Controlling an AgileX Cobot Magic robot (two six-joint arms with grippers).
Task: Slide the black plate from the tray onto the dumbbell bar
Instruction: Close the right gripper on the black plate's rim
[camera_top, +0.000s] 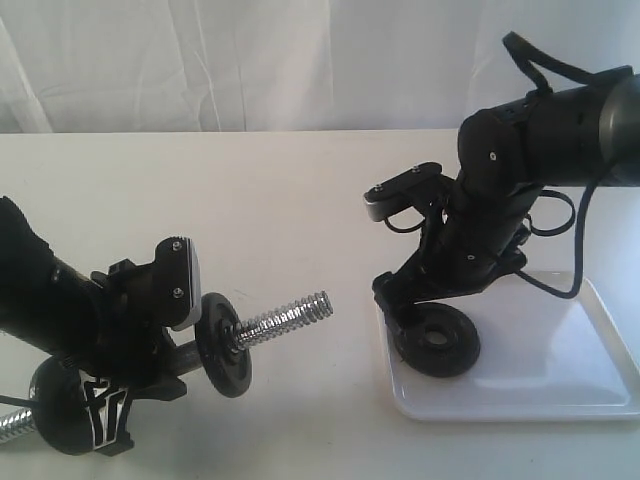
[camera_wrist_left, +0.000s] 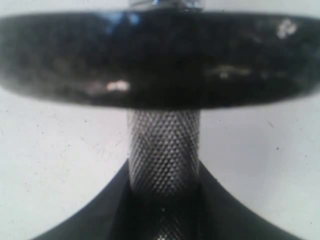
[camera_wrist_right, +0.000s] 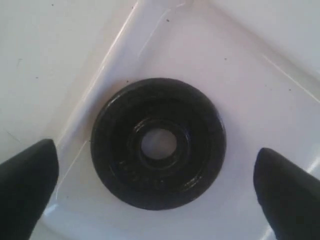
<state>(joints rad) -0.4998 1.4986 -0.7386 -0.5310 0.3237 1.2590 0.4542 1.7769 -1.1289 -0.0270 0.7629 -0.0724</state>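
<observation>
A black plate lies flat in the near left corner of the white tray. My right gripper hangs just above it, open, one finger on each side of the disc. My left gripper is shut on the knurled middle of the dumbbell bar, holding it off the table with its bare threaded end pointing toward the tray. One black disc sits on the bar beside the gripper; another is at the near end.
The white tabletop spreads between the two arms. A white curtain hangs behind it. The right arm's cables loop above the tray. The tray's far right part is bare.
</observation>
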